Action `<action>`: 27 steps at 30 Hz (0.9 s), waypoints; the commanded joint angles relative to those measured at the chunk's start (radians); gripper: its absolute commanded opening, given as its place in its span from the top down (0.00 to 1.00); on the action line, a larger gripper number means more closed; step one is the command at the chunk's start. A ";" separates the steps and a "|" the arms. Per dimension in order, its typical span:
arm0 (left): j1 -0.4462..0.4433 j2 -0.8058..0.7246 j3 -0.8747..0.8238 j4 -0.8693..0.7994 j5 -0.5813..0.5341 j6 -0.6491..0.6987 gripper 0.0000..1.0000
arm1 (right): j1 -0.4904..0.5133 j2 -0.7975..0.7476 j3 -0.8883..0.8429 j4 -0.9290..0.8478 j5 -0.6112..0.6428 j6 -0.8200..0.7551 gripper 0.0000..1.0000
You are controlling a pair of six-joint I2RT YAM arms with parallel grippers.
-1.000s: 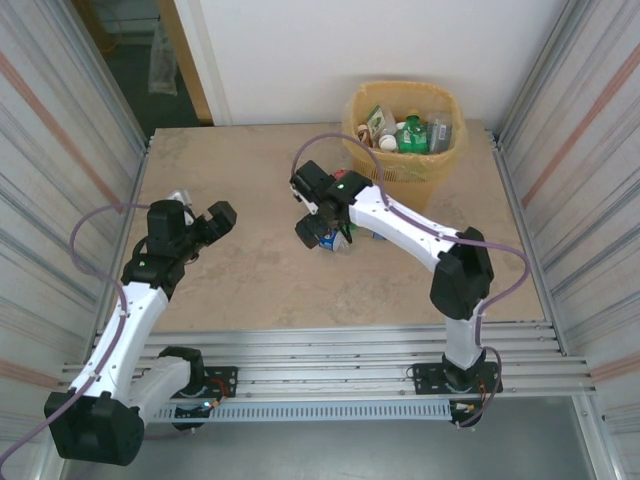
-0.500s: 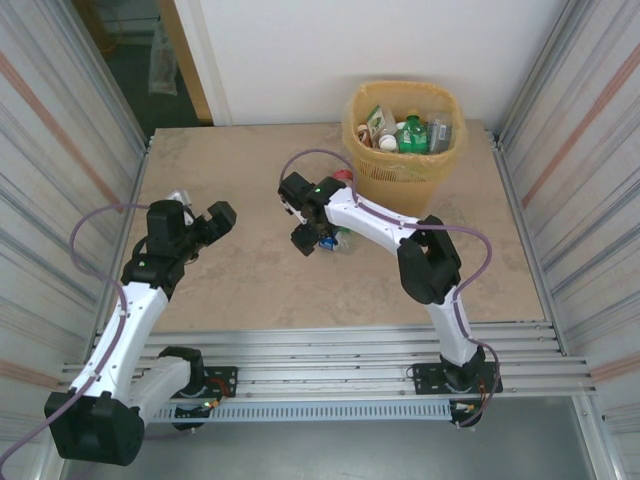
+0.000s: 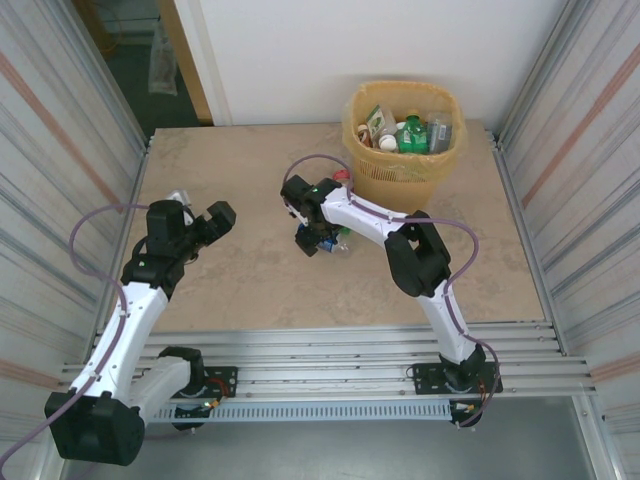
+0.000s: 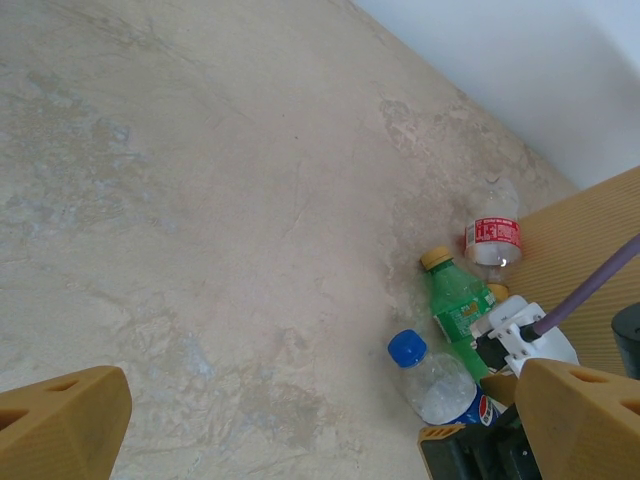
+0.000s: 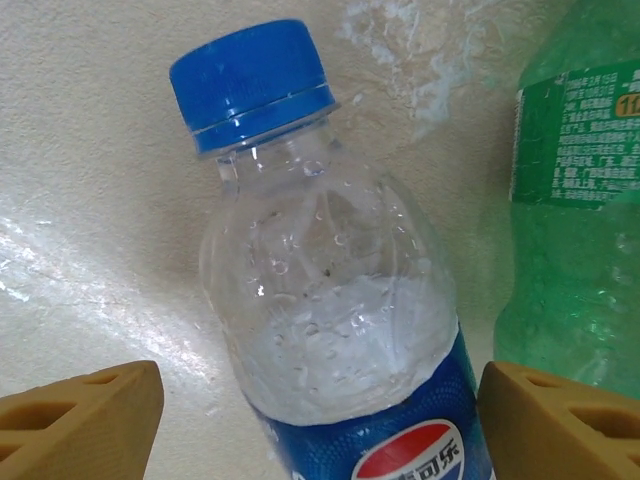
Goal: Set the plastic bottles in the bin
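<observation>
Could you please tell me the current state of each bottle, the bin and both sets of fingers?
Blue-capped bottle: lying on the table, capped, between the right fingers.
Green bottle: lying beside it, yellow cap on.
Red-labelled bottle: on the table near the bin, pose unclear.
Bin: upright, lined, bottles inside.
Left fingers: open, empty.
Right fingers: open, either side of the blue-capped bottle.
</observation>
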 commanded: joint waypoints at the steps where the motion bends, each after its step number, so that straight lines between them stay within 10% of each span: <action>1: 0.011 -0.015 -0.017 -0.003 -0.008 -0.009 0.01 | 0.000 0.021 0.000 -0.014 -0.046 -0.006 0.23; 14: 0.015 -0.015 -0.025 0.003 -0.005 -0.011 0.01 | 0.005 0.037 -0.067 0.014 -0.151 0.027 0.24; 27: 0.021 -0.021 -0.031 0.001 -0.004 -0.011 0.01 | 0.028 -0.032 -0.044 0.009 -0.194 0.062 0.59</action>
